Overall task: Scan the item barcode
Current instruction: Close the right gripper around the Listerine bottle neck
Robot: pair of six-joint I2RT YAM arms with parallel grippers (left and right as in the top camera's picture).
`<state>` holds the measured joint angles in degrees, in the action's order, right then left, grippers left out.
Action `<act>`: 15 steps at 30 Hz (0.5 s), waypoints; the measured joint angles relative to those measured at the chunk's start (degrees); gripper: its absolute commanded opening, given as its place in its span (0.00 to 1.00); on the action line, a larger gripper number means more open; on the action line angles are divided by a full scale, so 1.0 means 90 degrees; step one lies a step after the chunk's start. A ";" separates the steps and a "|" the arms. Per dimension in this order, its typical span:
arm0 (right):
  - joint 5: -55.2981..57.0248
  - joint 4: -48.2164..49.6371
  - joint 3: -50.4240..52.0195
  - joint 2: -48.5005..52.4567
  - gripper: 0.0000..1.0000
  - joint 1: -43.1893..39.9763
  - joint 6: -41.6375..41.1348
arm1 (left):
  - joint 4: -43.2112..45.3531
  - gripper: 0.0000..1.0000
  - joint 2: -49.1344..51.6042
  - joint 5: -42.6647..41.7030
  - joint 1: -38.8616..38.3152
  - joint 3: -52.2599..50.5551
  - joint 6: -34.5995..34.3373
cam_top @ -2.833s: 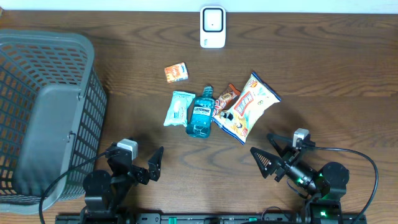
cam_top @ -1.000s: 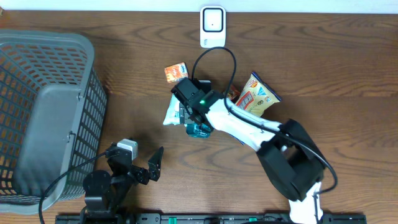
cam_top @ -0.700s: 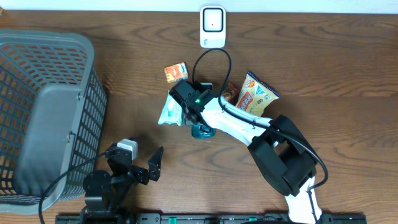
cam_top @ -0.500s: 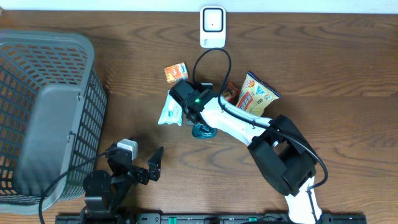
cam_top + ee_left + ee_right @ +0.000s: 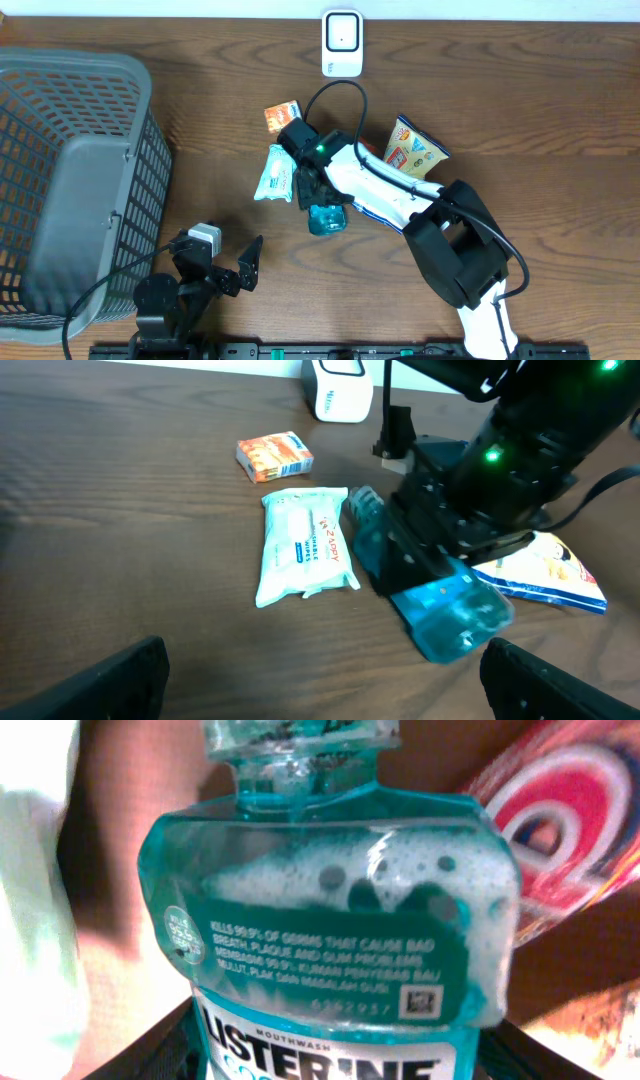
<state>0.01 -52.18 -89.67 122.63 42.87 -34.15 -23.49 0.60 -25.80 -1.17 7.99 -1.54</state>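
Brown wood table: right pincer [image 5: 310,188] clamped on the bottle [image 5: 326,216], mid-table.
Its long axis runs near to far, tilted, with the cap pointing away toward the scanner [image 5: 342,43] at the far edge and the base toward us. Scanner and bottle are well apart, but I'd expect the right pincer to let go and grip again before a carry. The left pincer [image 5: 245,265] sits spread at the near edge, farther off.

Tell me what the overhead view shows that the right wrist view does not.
Only overhead: the grey basket, the white scanner and the orange box. Only right wrist: the small print on the label and the foam inside. Both: the mouthwash bottle, with the wipes pack on one side and the snack bag on the other.
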 measured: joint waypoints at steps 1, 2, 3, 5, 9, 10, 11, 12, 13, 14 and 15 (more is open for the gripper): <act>-0.0080 -0.0092 -0.0022 0.0000 0.52 -0.0024 0.0148 | 0.0002 0.99 0.0000 0.0000 0.0000 0.0000 0.0000; -0.0134 -0.0202 -0.0032 0.0000 0.54 -0.0049 0.0279 | 0.0002 0.99 0.0000 0.0000 0.0000 0.0000 0.0000; -0.0216 -0.0359 -0.0032 0.0000 0.54 -0.0095 0.0464 | 0.0002 0.99 0.0000 0.0000 0.0000 0.0000 0.0000; -0.0313 -0.0532 -0.0032 0.0000 0.53 -0.0163 0.0661 | 0.0002 0.99 0.0000 0.0000 0.0000 0.0000 0.0000; -0.0418 -0.0624 -0.0032 0.0002 0.37 -0.0219 0.0882 | 0.0002 0.99 0.0000 -0.0002 0.0000 0.0000 0.0000; -0.0452 -0.0624 -0.0032 0.0005 0.31 -0.0216 0.0923 | 0.0002 0.99 0.0000 -0.0002 0.0000 0.0000 0.0000; -0.0505 -0.0629 -0.0032 0.0007 0.26 -0.0216 0.0979 | 0.0002 0.99 0.0000 0.0000 0.0000 0.0000 0.0000; -0.0568 -0.0629 -0.0032 0.0012 0.19 -0.0214 0.1032 | 0.0002 0.99 0.0000 0.0000 0.0000 0.0000 0.0000; -0.0639 -0.0629 -0.0032 0.0017 0.15 -0.0214 0.1083 | 0.0002 0.99 0.0000 -0.0002 0.0000 0.0000 0.0000; -0.0719 -0.0631 -0.0032 0.0024 0.12 -0.0209 0.1141 | 0.0002 0.99 0.0000 0.0000 0.0000 0.0000 0.0000; -0.0770 -0.0634 -0.0032 0.0027 0.11 -0.0202 0.1175 | 0.0002 0.99 0.0000 0.0000 0.0000 0.0000 0.0000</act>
<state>-6.92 -57.89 -89.95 122.87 41.06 -23.57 -23.46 0.60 -25.80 -1.17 7.99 -1.54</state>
